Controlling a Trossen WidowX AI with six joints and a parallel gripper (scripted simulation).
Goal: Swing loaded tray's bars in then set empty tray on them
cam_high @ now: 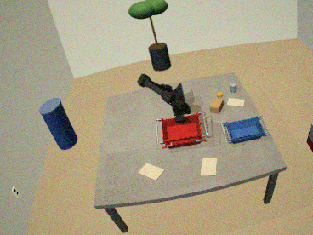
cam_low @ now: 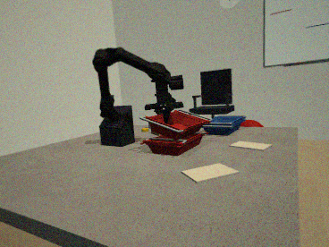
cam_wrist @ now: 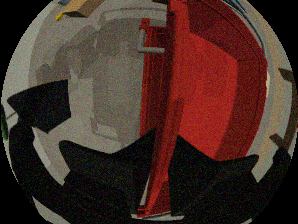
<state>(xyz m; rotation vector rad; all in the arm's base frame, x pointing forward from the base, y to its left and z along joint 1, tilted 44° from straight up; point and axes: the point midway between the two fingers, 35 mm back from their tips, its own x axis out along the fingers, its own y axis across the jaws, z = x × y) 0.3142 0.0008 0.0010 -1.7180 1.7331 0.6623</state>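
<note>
The upper red tray (cam_high: 183, 128) (cam_low: 187, 121) (cam_wrist: 210, 85) is held above the loaded tray and looks tilted in the exterior view. Its wire bars stick out at its ends. My gripper (cam_high: 180, 120) (cam_low: 166, 121) (cam_wrist: 161, 132) is shut on its rim on the robot's side. The lower red tray (cam_low: 173, 147) (cam_wrist: 154, 85) stands on the table beneath it. A grey bar (cam_wrist: 151, 50) shows at the lower tray's edge in the wrist view. The small blocks and most of the lower tray's top are hidden; whether the held tray touches the bars is unclear.
A blue tray (cam_high: 244, 130) (cam_low: 223, 125) with wire bars stands to the right. A tan block (cam_high: 216, 106), a yellow object (cam_high: 219, 94) and a grey cylinder (cam_high: 233, 88) are at the back right. Several paper sheets lie on the table (cam_high: 128, 128).
</note>
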